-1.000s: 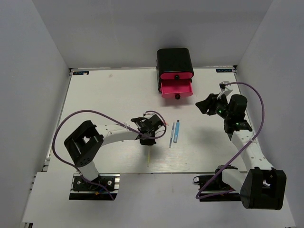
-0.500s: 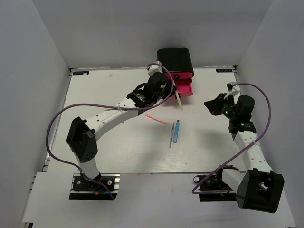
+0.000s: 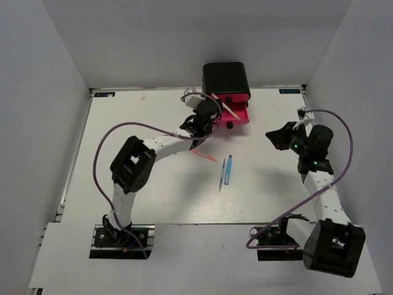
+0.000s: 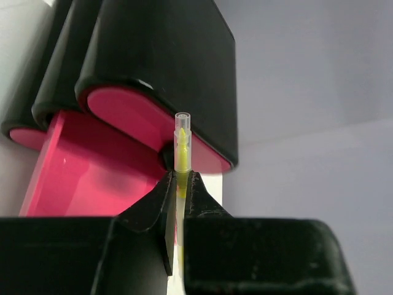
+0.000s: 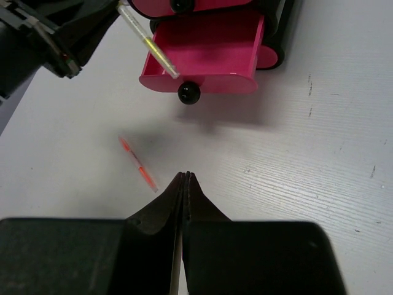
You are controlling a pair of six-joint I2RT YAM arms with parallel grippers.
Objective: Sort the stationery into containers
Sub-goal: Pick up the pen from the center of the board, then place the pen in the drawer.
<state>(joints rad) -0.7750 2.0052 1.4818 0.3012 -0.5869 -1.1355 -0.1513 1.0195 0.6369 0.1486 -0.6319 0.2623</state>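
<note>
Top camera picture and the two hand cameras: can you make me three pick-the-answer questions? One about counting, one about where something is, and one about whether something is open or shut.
1. How many pens lie on the white table?
A. one
B. three
C. six

2. Where is the thin yellow stick?
A. flat on the table
B. dropped off the table's edge
C. pinched in the left gripper

3. The right gripper is:
A. shut and empty
B. wide open
C. holding a pen

Answers:
1 B: the top view shows a pink-orange pen, a slim grey-blue pen and a light blue marker lying there.
2 C: the left wrist view shows the stick standing up between the closed fingers.
3 A: the right wrist view shows its fingers pressed together with nothing between them.
</note>
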